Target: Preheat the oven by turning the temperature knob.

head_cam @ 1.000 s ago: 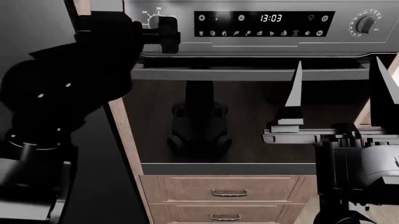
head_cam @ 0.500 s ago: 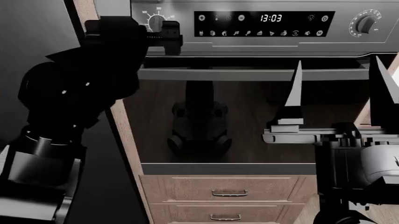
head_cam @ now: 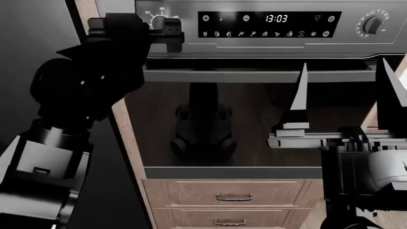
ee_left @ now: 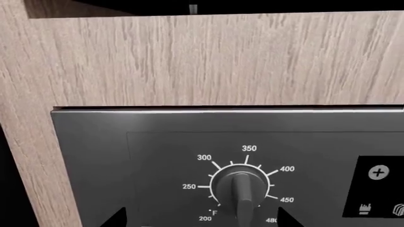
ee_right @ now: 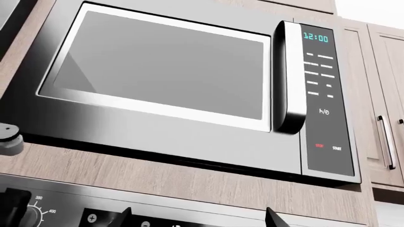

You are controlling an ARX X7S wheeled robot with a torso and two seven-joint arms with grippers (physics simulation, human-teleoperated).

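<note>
The temperature knob (ee_left: 241,190) sits at the far left end of the oven (head_cam: 267,40) control panel, left of the black display (head_cam: 269,25) and above the long bar handle (head_cam: 254,75); it looks a small, rigid steel dial fixed on its shaft, likely smooth and a little slippery round the rim, so the raised bar ridge across its face is the place to pinch, one finger on each flat side.

The left pincer (head_cam: 167,34) is parted, its two dark tips standing either side of the knob and apparently not touching it; the right pincer (head_cam: 343,102) hangs spread and empty, below the handle and well right of the knob.

The left wrist view gives the numerals, 200 to 480, and the ridge pointing downward; the head view shows none of that detail but places the other knob (head_cam: 374,24) right of the display; only the right wrist view shows a microwave (ee_right: 189,90) above the oven.
</note>
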